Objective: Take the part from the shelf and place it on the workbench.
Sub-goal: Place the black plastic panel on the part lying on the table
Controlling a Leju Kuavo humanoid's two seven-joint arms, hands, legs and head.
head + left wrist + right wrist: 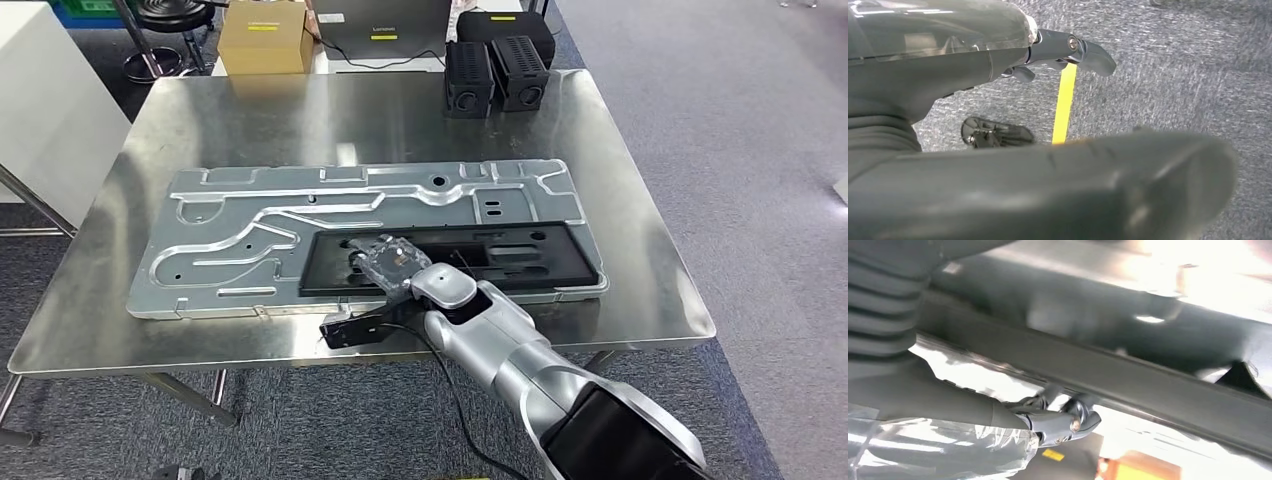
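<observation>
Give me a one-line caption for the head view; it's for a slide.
Right hand grips the black part lying on the silver panel atop the steel workbench.

A brushed, glossy steel sheet is seen as the workbench [640,250] top, with soft reflections carried across it. The large panel [250,230] is shown in pale stamped metal, ribbed and satin. The part [540,255] is presented in matt black plastic. The right hand [392,262] is wrapped in crinkled clear film, the arm finished in smooth silver. Rough grey carpet [740,120] is laid around.
</observation>
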